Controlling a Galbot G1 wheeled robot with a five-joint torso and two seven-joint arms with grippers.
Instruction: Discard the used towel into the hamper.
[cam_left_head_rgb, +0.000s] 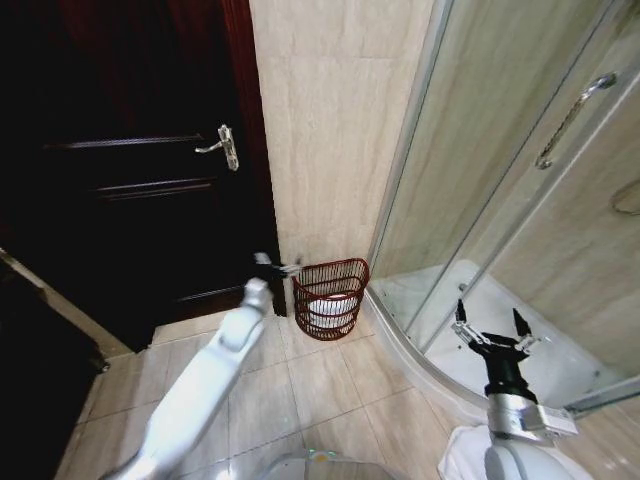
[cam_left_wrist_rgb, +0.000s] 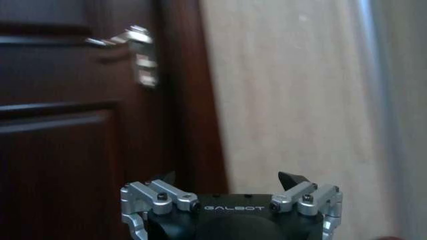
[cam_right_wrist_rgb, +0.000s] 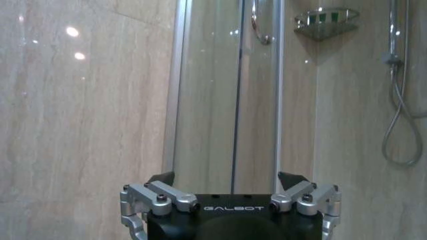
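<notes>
the left gripper (cam_left_head_rgb: 277, 265) hangs with fingers apart, holding nothing, just beside the small round reddish-brown wicker hamper (cam_left_head_rgb: 331, 297), which stands against the beige tiled wall (cam_left_head_rgb: 330, 120); something white lies inside (probably the towel: soft, light). the right gripper (cam_left_head_rgb: 492, 337) waits spread by the curved glass shower enclosure (cam_left_head_rgb: 480, 190).

towel (cam_left_head_rgb: 328, 308) half-hidden inside hamper (cam_left_head_rgb: 331, 298)

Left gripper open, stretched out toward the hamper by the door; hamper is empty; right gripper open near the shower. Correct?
One thing is off: the hamper is not empty. The head view shows something white lying in its bottom. The rest holds: the left gripper is open, reaching toward the hamper beside the dark door, and the right gripper is open near the shower enclosure.
</notes>
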